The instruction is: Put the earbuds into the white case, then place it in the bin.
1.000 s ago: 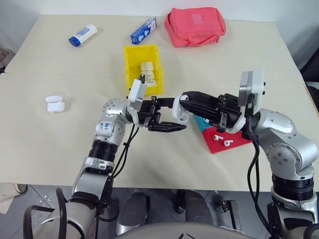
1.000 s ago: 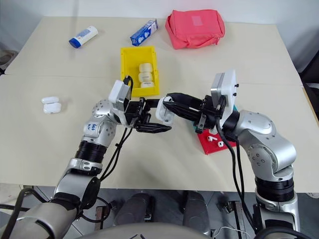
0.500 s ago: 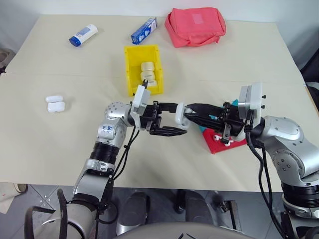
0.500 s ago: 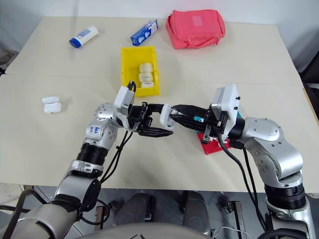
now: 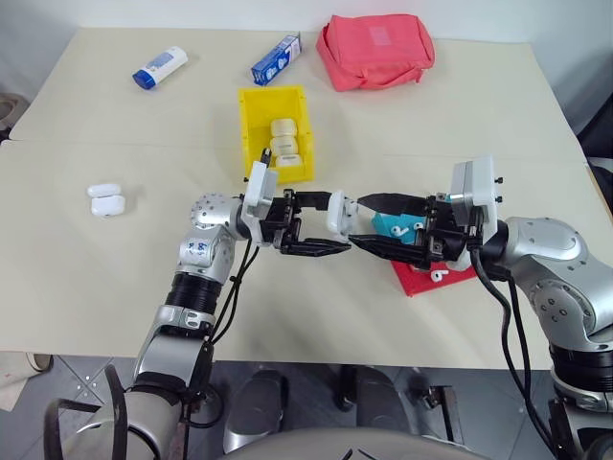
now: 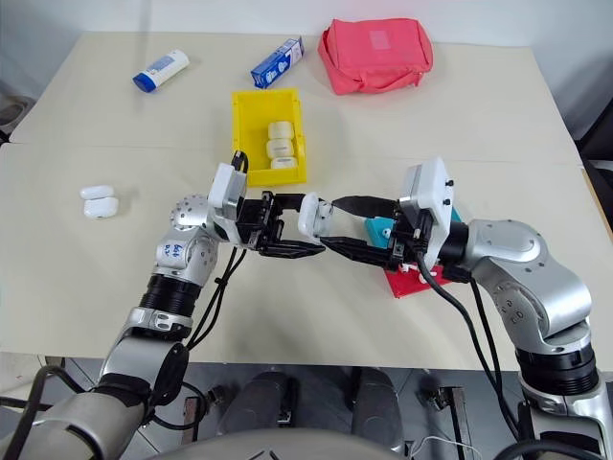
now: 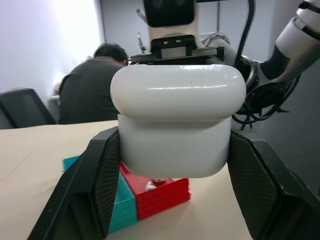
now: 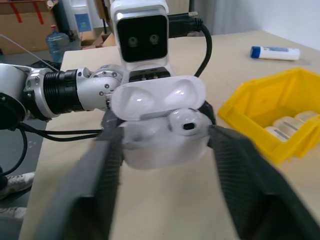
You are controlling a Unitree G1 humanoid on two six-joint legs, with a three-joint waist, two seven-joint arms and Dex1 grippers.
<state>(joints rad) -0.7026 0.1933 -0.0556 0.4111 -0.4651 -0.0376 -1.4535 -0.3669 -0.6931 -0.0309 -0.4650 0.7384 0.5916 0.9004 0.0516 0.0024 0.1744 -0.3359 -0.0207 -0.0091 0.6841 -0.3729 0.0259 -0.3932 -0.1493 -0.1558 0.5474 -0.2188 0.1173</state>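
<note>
Your left gripper [image 5: 311,226] has its fingers clamped on the white case [image 5: 338,213], held above the worktop [image 5: 115,278] with its lid open and 1 of the earbuds [image 8: 184,121] seated. Your right gripper [image 5: 369,224] has its fingers spread apart around the case. The bin [image 5: 255,110] stands behind

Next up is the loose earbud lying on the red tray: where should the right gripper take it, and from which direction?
Probably from above, pinching the earbud across its short stem: it lies flat on the shallow red tray, so the low rim leaves little room for a sideways approach, and the rounded head looks likely to slip.
</note>
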